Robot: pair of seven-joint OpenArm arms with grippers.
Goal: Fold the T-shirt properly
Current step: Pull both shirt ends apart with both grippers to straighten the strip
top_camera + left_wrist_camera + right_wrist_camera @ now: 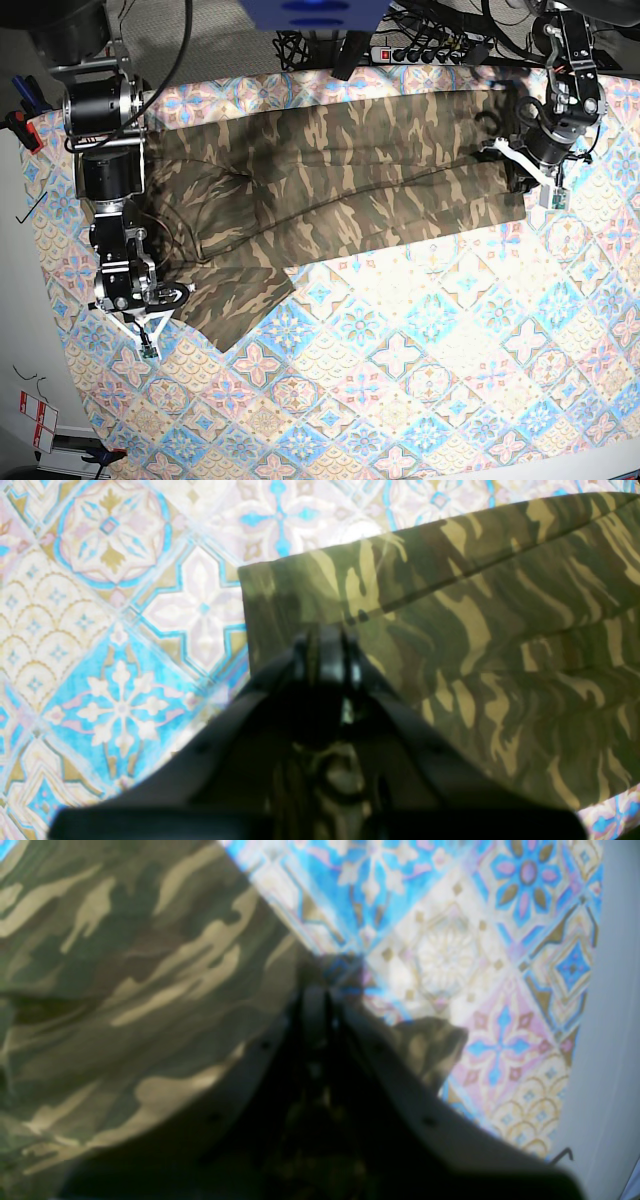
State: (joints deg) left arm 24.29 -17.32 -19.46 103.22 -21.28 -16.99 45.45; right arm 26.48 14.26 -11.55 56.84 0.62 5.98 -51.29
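On the tablecloth (420, 350), T-shirt (330, 180) outspread.

No readable text, label, brand, number or sign appears in any view; the camouflage T-shirt (330, 180) shows only its pattern, with no print legible; the tile-patterned tablecloth (430, 360) carries ornament alone; small red-and-white tags (35, 420) at the base view's lower left edge are too small to read.
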